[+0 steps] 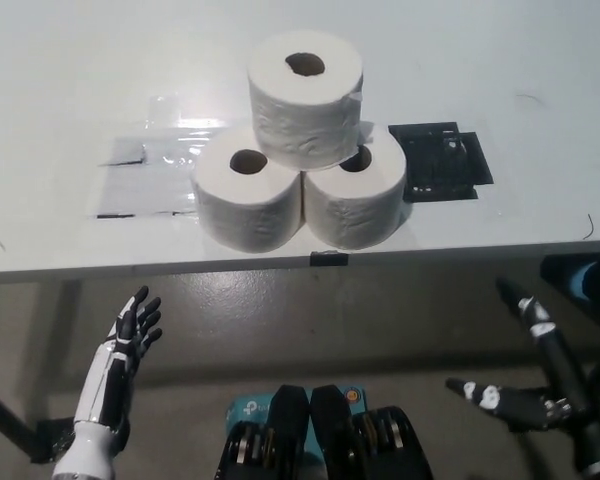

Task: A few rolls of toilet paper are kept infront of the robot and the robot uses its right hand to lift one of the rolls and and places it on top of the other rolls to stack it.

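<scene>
The top toilet paper roll (305,97) sits upright on the two base rolls, the left base roll (248,198) and the right base roll (355,196), bridging the seam where they touch, near the front edge of the white worktop (60,80). The stack looks complete, so the risk now lies in upsetting it.

The black right hand (535,375) is below the worktop's front edge at lower right, fingers spread wide and holding nothing. The white left hand (125,345) rests low at lower left, also open and empty, well apart from the rolls.

The top roll appears to sit about centred between the base rolls and rests on a broad part of each roll's top, though a knock to the worktop, say from either arm rising under its edge, could probably rock it off. The base rolls stand close to the front edge, and a shove could push one over. A black flat tray (440,160) lies just beside the right roll, and clear plastic film (145,165) lies at left; neither seems to threaten the stack.
</scene>
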Available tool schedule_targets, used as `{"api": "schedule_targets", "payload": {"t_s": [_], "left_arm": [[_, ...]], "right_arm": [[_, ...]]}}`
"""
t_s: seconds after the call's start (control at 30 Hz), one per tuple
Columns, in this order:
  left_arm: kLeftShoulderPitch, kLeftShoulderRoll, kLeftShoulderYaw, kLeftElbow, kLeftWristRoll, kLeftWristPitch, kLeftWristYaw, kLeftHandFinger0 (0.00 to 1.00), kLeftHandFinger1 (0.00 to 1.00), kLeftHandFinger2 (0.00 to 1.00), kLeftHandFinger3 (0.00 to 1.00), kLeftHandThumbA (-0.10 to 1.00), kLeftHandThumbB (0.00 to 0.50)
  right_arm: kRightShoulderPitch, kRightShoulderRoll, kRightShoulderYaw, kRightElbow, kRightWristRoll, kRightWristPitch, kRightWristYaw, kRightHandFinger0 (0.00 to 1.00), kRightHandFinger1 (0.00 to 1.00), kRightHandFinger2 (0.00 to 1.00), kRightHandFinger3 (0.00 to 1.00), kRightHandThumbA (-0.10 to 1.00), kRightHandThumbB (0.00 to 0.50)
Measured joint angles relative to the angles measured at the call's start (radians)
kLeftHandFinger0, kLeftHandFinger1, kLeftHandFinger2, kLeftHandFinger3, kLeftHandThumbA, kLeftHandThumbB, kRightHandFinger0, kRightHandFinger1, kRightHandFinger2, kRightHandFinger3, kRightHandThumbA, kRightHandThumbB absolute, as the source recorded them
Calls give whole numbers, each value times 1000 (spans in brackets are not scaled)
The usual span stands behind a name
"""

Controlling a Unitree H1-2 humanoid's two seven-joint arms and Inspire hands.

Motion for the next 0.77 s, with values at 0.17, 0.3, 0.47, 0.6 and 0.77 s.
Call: {"api": "schedule_targets", "payload": {"t_s": [0.17, 0.3, 0.47, 0.6, 0.77], "left_arm": [[0, 1, 5, -3, 0, 0, 0, 1000, 1000, 1000, 1000, 1000, 224], [2, 1, 6, -11, -1, 0, 0, 1000, 1000, 1000, 1000, 1000, 165], [14, 1, 7, -32, -5, 0, 0, 1000, 1000, 1000, 1000, 1000, 222], [17, 1, 7, -33, -14, -1, 0, 1000, 1000, 1000, 1000, 1000, 206], [28, 1, 6, -34, -22, -1, 0, 1000, 1000, 1000, 1000, 1000, 197]], "right_arm": [[4, 7, 0, 138, 5, -74, -56, 1000, 1000, 1000, 1000, 1000, 284], [11, 4, 7, 204, 6, -129, -101, 1000, 1000, 1000, 1000, 1000, 320], [33, -14, 32, 259, 19, -203, -151, 1000, 1000, 1000, 1000, 1000, 319], [43, -30, 51, 269, 34, -238, -178, 1000, 1000, 1000, 1000, 1000, 291], [43, -50, 79, 268, 41, -254, -203, 1000, 1000, 1000, 1000, 1000, 285]]}}
